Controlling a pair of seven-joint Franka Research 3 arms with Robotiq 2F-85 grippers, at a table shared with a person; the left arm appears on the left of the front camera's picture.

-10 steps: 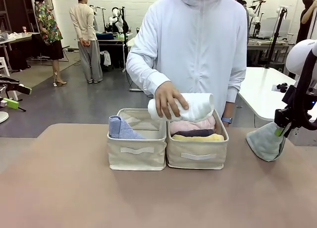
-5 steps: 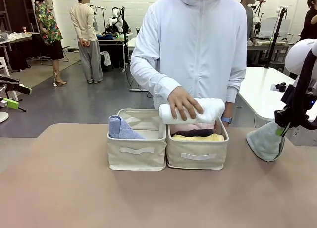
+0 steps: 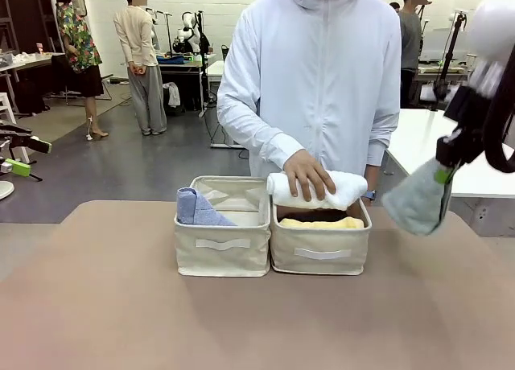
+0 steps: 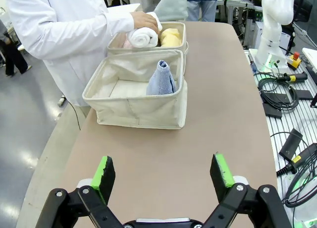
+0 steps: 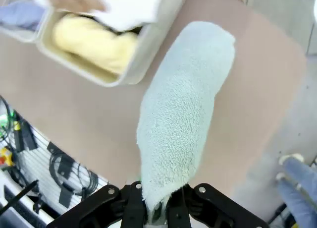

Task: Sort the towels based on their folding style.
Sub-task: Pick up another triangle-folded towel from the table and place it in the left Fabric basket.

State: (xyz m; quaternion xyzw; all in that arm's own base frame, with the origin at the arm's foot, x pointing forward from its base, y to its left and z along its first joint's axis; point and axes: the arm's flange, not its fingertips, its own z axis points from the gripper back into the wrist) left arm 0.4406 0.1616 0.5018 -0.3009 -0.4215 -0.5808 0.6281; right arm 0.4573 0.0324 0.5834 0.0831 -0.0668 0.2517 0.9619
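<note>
The tan worktop point(image 3: 96, 306) spans the lower half of the front view, and a person point(image 3: 322, 72) in a white zip jacket stands behind it at upper centre. Two beige fabric bins sit touching side by side at the middle of the frame, the left bin point(image 3: 223, 245) and the right bin point(image 3: 320, 256). At the right of the frame a pale grey-green towel point(image 3: 417, 199) hangs in the air above the worktop. Its narrow top is pinched in the right claw point(image 3: 442, 174), which is clenched on it, and its wide end droops toward the right bin without touching it. In the right wrist view this towel runs from the bottom centre up toward the upper right. The person's hand point(image 3: 308, 175) presses a white rolled towel point(image 3: 348, 190) onto the top of the right bin, above a yellow rolled towel point(image 3: 322, 223) lying at its front. A light blue cone-folded towel point(image 3: 197, 209) stands in the left part of the left bin. The left claw point(image 4: 163, 176), at the bottom of the left wrist view, is spread wide with nothing between its green pads, over bare worktop.
</note>
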